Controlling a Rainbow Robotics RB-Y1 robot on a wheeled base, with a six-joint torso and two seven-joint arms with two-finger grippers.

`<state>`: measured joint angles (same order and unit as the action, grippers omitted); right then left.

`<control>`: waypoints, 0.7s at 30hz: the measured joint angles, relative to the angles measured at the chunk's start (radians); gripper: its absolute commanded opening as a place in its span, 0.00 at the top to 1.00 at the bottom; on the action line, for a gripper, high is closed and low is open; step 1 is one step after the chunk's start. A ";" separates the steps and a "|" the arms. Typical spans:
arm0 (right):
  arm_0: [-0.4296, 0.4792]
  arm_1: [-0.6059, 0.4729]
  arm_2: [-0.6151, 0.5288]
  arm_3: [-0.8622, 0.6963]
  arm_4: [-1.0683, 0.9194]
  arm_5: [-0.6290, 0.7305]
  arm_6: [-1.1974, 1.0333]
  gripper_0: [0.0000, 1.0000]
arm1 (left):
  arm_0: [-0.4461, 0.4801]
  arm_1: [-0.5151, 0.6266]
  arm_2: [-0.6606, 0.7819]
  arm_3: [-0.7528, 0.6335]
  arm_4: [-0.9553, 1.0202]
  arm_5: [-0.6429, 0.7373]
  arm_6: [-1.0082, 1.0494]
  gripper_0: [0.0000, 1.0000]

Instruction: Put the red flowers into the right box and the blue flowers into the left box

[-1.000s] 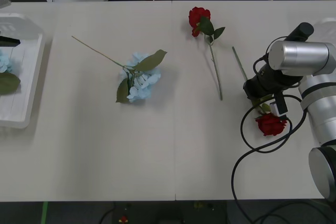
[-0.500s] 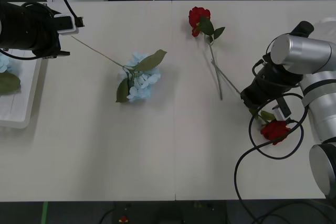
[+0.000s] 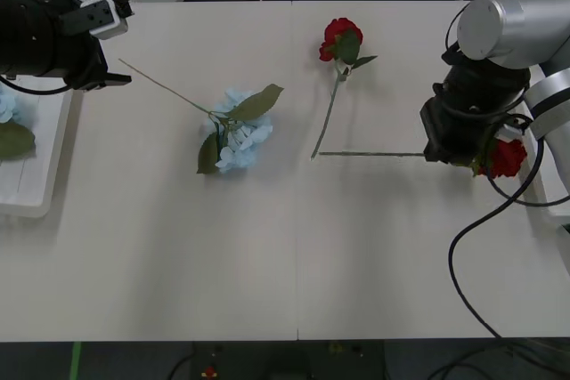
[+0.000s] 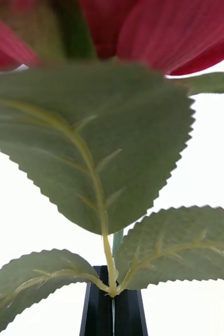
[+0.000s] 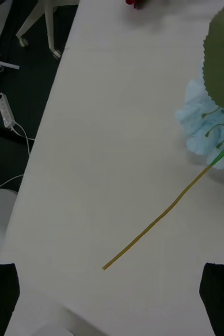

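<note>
Presently the bench (image 3: 285,255) carries a blue flower (image 3: 239,135) at centre-left, its stem running up-left toward the left pincer (image 5: 112,302), which hangs spread and empty just beyond the stem tip. The right pincer (image 4: 112,307) is clenched on a red rose (image 3: 506,157) (stem trailing leftward) near the bench's right edge. No legible writing.

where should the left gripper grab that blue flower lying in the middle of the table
Probably on the bare stem, coming straight down from above. The blue flower lies flat, its thin stem pointing toward the open left gripper, clear of the leaves.
</note>
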<state>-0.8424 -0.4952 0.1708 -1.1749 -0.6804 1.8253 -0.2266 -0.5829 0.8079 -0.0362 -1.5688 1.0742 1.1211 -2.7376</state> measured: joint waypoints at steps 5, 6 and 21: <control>-0.031 -0.071 0.024 -0.025 0.001 0.064 0.242 1.00 | 0.000 0.000 0.020 0.015 0.004 -0.011 0.000 0.00; -0.034 -0.089 0.024 -0.026 0.003 0.069 0.306 1.00 | 0.001 0.000 0.020 0.015 0.004 -0.028 0.000 0.00; -0.041 -0.294 -0.018 -0.021 0.201 -0.029 1.318 1.00 | 0.196 0.256 -0.355 0.010 -1.102 -1.234 1.492 0.00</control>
<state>-0.8835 -0.7891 0.1532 -1.1964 -0.4797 1.7962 1.0912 -0.3869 1.0634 -0.3912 -1.5591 -0.0283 -0.1124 -1.2460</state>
